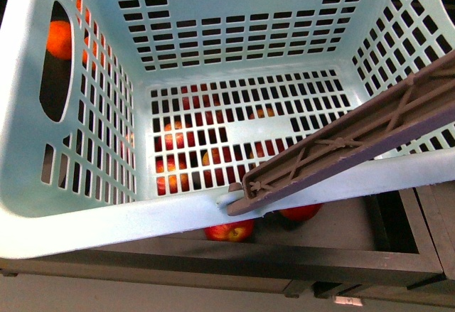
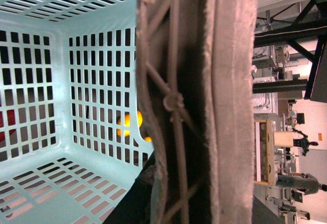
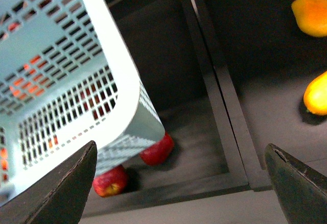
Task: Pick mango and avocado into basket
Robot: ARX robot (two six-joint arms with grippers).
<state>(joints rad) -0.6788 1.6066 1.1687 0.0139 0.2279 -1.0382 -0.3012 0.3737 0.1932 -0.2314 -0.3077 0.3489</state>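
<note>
- Right end effector (image 3: 179,183) is spread wide open, holding nothing, beside the teal basket (image 3: 76,81).
- Left end effector: the left wrist view is filled by the basket's brown handle (image 2: 194,101), and I cannot tell whether it is gripped.
- In the front view the handle (image 1: 355,138) lies across the basket's (image 1: 106,219) near right rim.
- Red apples (image 3: 158,150) lie in a dark compartment under the basket's corner.
- Two yellow-orange fruits (image 3: 317,94) lie in the neighbouring compartment, well apart from the basket.
</note>
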